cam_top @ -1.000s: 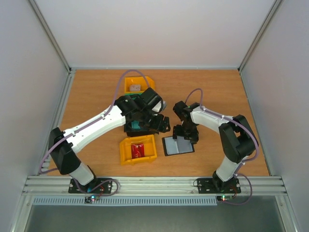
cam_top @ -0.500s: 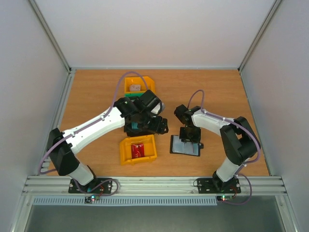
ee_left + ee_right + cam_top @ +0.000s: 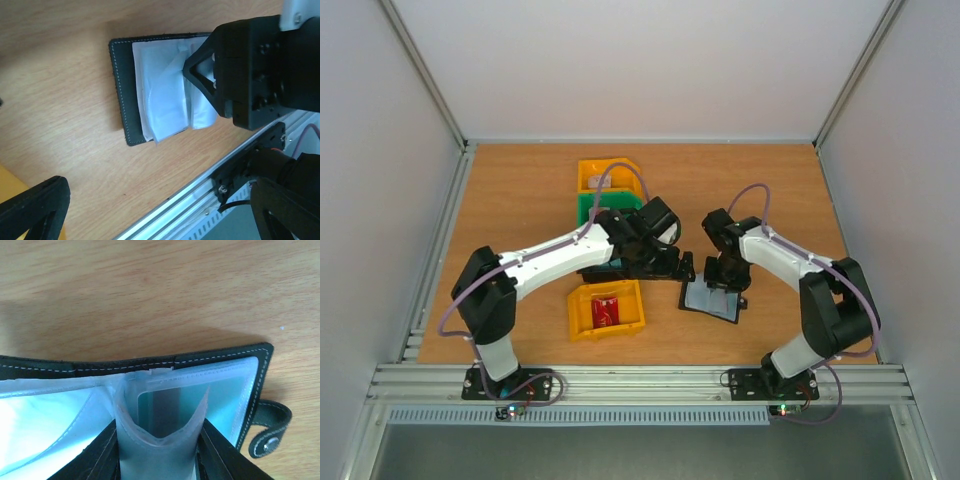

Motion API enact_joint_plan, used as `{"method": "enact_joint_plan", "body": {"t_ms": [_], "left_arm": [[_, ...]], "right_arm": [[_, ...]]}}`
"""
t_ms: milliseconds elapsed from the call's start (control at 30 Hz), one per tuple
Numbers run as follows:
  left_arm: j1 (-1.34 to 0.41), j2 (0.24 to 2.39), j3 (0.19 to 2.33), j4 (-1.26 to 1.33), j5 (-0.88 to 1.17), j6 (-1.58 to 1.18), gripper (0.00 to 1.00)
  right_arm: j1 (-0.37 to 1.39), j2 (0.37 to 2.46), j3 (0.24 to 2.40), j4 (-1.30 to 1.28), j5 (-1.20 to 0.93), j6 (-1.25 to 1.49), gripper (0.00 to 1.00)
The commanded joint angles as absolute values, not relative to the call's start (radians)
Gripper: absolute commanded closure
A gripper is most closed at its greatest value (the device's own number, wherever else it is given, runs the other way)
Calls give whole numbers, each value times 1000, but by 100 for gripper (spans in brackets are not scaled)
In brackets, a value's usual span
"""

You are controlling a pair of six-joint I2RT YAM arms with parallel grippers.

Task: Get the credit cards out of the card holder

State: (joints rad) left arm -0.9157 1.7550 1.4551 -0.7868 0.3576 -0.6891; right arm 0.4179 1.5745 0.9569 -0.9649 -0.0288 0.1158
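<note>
The card holder (image 3: 708, 301) lies open on the table, its black cover (image 3: 121, 90) down and its shiny clear pockets (image 3: 165, 95) up. My right gripper (image 3: 728, 286) stands over it, shut on one pocket leaf (image 3: 156, 440) that bows up between the fingers (image 3: 95, 455). A teal-tinted card shape (image 3: 175, 407) shows through the pocket behind it. A red object (image 3: 606, 311) lies in the near yellow bin (image 3: 582, 322). My left gripper (image 3: 676, 265) hovers just left of the holder, open and holding nothing, its fingers (image 3: 35, 205) wide apart.
A green bin (image 3: 588, 206) and a second yellow bin (image 3: 600, 175) stand behind the left arm. A dark bin (image 3: 588, 273) is mostly hidden under that arm. The table's metal front rail (image 3: 200, 190) runs close to the holder.
My left gripper moved right from over the bins to beside the card holder and opened wider. My right gripper closed on a pocket leaf, and the holder shifted right and turned.
</note>
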Motion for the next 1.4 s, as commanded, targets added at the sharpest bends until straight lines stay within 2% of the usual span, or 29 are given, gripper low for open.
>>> {"method": "enact_joint_plan", "body": {"t_ms": [0,200,600,667,700,733,833,967,1000,1067,1167,1200,1300,1367], "left_arm": [[-930,1778,1444,-675,410,-747,1],[-947,1855,1383,-534,525,-885,1],[-950,1918,1363,-342,568,-954,1],[-950,1909,1367,-320,581,-948,5],[-950,1903,1367,-316,584,-943,12],[-950,1896,1363,-314,586,-942,24],[-951,1868,1343,-285,606,-943,65],[-951,1845,1306,-225,611,-949,98],[-951,1847,1305,-231,611,-948,100],[-949,1845,1318,-251,622,-933,100],[-940,1779,1402,-381,579,-786,100],[-935,1744,1427,-425,545,-729,100],[-878,1623,1440,-436,508,-567,100],[-808,1543,1419,-362,570,-553,100]], "right_arm": [[403,1494,956,-978,-94,85,94],[385,1438,943,-1018,-101,73,94],[345,1279,934,-1046,-219,86,92],[335,1273,951,-1061,-219,73,92],[329,1268,958,-1067,-221,68,92],[320,1263,967,-1073,-224,63,91],[301,1246,987,-1083,-229,47,90],[295,1228,1011,-1072,-266,36,90],[295,1225,1024,-1075,-266,29,89],[288,1219,1065,-1100,-265,17,81],[237,1205,1168,-1144,-303,-45,48],[209,1198,1208,-1152,-334,-55,41],[117,1184,1354,-1141,-440,-83,29],[84,1189,1458,-1113,-533,-106,24]]}}
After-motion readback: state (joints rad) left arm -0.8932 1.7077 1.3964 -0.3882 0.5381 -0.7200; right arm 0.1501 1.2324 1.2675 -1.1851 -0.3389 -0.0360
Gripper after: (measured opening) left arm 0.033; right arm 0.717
